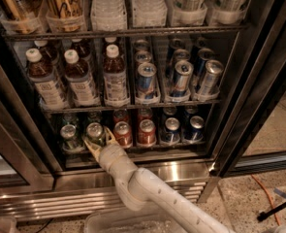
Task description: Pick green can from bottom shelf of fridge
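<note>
The fridge (pixel 239 106) stands open in front of me. On its bottom shelf (pixel 133 147) stand two green cans at the left, then red cans (pixel 123 134) and dark blue cans (pixel 171 130). My gripper (pixel 97 139) reaches in from below, its pale fingers (pixel 89 146) closed on the second green can (pixel 95 132). The fingers are around the can's lower body. The other green can (pixel 68 137) stands just left of it. The can stands on the shelf.
The rack above holds brown bottles (pixel 79 79) and tall blue-silver cans (pixel 146 81). Black door frames flank the opening at left and right (pixel 28 144). The shiny louvred base (pixel 60 203) runs below the shelf. An orange cable (pixel 266 193) lies on the floor at right.
</note>
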Robot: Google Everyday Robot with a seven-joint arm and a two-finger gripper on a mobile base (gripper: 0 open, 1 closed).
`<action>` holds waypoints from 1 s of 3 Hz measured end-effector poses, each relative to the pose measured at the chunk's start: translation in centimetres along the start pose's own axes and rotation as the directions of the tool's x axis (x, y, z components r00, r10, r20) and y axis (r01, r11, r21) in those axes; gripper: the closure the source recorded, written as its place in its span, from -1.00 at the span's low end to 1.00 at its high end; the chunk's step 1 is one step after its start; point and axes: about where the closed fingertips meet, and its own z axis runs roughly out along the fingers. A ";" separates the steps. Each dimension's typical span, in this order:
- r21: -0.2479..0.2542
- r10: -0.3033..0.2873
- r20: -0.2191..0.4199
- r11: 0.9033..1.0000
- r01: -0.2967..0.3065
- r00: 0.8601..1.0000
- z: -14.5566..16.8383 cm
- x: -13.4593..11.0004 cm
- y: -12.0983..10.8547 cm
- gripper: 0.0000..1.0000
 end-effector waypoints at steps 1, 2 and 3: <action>-0.039 -0.038 0.007 0.999 0.038 0.999 -0.8 -2.6 0.2 1.00; -0.096 -0.065 0.019 0.993 0.067 0.998 -2.3 -6.1 0.3 1.00; -0.167 -0.081 0.023 0.982 0.084 0.996 -3.2 -8.1 0.8 1.00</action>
